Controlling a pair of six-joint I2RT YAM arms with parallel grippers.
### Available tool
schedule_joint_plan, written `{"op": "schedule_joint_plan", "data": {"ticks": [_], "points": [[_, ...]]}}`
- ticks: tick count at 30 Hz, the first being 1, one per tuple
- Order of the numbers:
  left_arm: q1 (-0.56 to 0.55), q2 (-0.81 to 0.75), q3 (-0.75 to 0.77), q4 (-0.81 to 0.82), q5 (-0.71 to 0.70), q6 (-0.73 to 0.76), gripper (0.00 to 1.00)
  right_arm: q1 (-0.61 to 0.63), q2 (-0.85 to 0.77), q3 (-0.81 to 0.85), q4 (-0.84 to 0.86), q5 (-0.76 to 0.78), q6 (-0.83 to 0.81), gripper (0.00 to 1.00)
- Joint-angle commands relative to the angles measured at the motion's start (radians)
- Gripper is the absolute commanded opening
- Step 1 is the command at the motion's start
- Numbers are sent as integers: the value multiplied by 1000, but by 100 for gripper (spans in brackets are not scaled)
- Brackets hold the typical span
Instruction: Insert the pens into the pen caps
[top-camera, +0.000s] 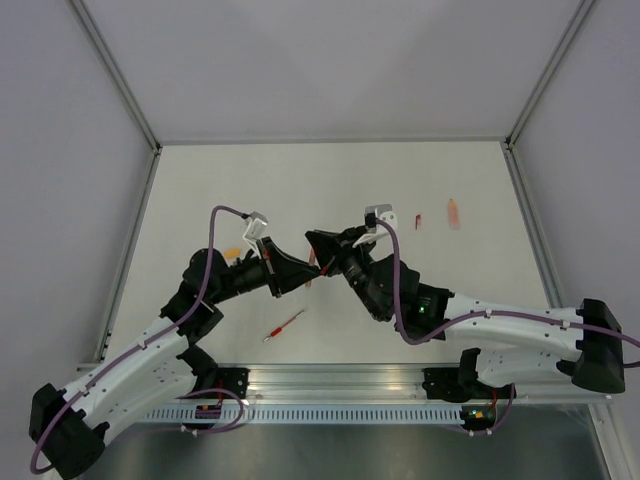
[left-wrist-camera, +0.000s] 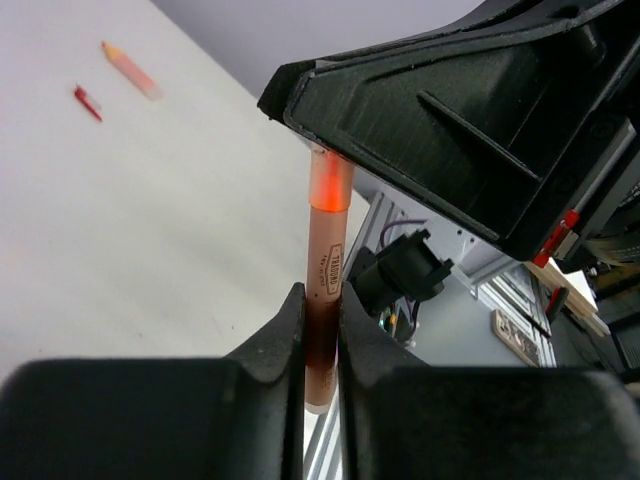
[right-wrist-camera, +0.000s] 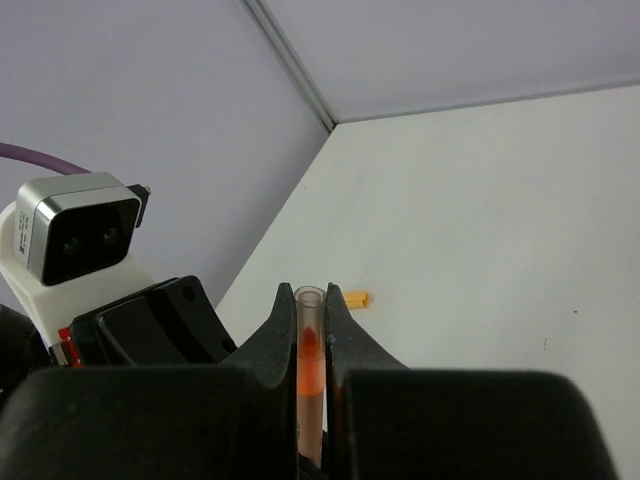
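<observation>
The left gripper (left-wrist-camera: 322, 300) has its jaws closed tight on an orange-brown pen (left-wrist-camera: 325, 250), gripped low so the long front end stands free for aiming. The right gripper (right-wrist-camera: 311, 300) has its jaws pinched just as narrowly on a translucent pen cap (right-wrist-camera: 309, 335). The pair meet tip to tip above the middle of the desk (top-camera: 330, 180). Orange glows inside the cap, so the tip is probably already entering. A red pen (top-camera: 284, 326) lies at 7 o'clock from the meeting point. A red cap (top-camera: 418, 221) and a pale orange pen (top-camera: 453, 213) lie at 2 o'clock, and a small orange piece (top-camera: 232, 252) at 9. All are well apart from the jaws, and the desk edges are far off, leaving free room to push straight along the pen's axis.
</observation>
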Motion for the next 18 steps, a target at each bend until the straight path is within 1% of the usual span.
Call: {"op": "schedule_joint_plan", "data": {"ticks": [1,3,4,6,7,9,10,12,13,16,17,18], "points": [[60,-33,98,105,-156,-55,22,38,30,121,-250,-26,-90,0],[60,-39,104,79,-118,-50,40,3,42,170,-298,-3,-106,0],[60,-40,109,66,-101,-46,50,-13,42,176,-310,-7,-113,0],[61,-39,121,20,-46,-30,59,-74,38,188,-346,-39,-109,0],[60,-37,127,2,-29,-24,66,-95,37,190,-355,-56,-100,0],[60,-30,136,-44,18,-7,72,-158,31,185,-381,-94,-95,0],[60,-27,138,-55,29,-3,77,-174,31,184,-387,-104,-101,0],[60,-19,139,-92,46,13,81,-223,36,181,-412,-134,-104,0],[60,-17,141,-109,45,23,85,-240,41,179,-412,-147,-101,0],[61,-23,133,-179,-68,73,87,-296,70,161,-452,-194,-92,0],[61,-37,117,-193,-174,91,87,-327,94,146,-453,-208,-80,0],[60,-46,98,-195,-229,97,87,-342,109,138,-453,-229,-72,0]]}}
